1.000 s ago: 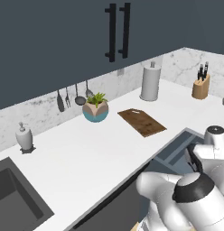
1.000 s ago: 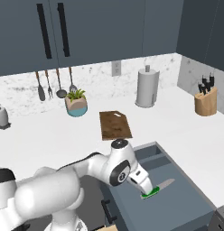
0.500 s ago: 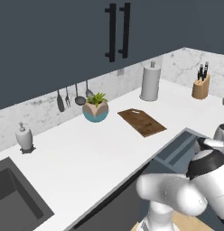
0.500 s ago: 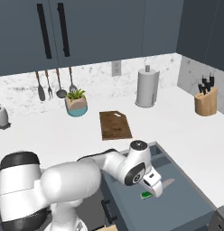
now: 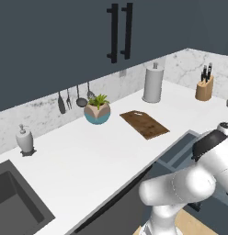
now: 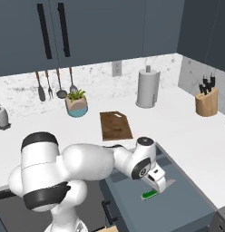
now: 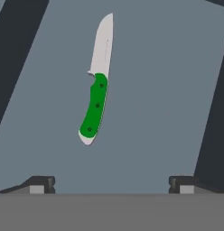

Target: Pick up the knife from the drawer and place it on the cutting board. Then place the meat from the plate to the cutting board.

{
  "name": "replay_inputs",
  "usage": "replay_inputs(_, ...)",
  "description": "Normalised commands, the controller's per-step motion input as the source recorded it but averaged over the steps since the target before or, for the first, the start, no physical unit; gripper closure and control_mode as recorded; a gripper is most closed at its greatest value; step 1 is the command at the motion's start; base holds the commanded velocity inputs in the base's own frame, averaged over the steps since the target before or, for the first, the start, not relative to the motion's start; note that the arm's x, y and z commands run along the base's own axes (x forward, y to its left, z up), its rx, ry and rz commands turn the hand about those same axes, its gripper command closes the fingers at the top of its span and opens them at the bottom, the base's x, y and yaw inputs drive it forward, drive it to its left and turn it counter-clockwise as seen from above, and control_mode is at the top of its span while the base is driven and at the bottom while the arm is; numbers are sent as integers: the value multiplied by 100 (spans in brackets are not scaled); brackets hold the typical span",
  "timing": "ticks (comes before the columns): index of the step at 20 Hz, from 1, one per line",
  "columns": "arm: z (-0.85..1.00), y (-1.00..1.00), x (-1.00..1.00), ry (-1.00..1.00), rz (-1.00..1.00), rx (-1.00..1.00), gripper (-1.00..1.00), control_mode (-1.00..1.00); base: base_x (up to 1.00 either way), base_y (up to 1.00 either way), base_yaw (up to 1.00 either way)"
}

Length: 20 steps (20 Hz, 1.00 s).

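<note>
Presently, cutting board [image 6: 115, 125] flat on the counter [image 6: 187, 131] at left, drawer [image 6: 178, 199] pulled out, knife [image 7: 97, 88] lying flat on its floor, gripper [image 7: 112, 182] above it, jaws spread wide, nothing held.

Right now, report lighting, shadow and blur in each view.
Hand view: sharp, flat light; knife lies on the drawer floor with no visible shadow. Right base view: even light, no visible shadow under the gripper. Left base view: slightly soft, no glare on the counter.
</note>
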Motion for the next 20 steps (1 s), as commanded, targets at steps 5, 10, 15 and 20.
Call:
replay_inputs(5,-52,-3,19,8,0,2,-100,-100,0,0,0)
replay_inputs(10,-39,-4,6,4,0,1,-100,-100,0,0,0)
replay_inputs(15,-11,-5,15,0,0,8,-100,-100,0,0,0)
replay_inputs(20,-6,-14,22,3,0,14,-100,-100,0,0,0)
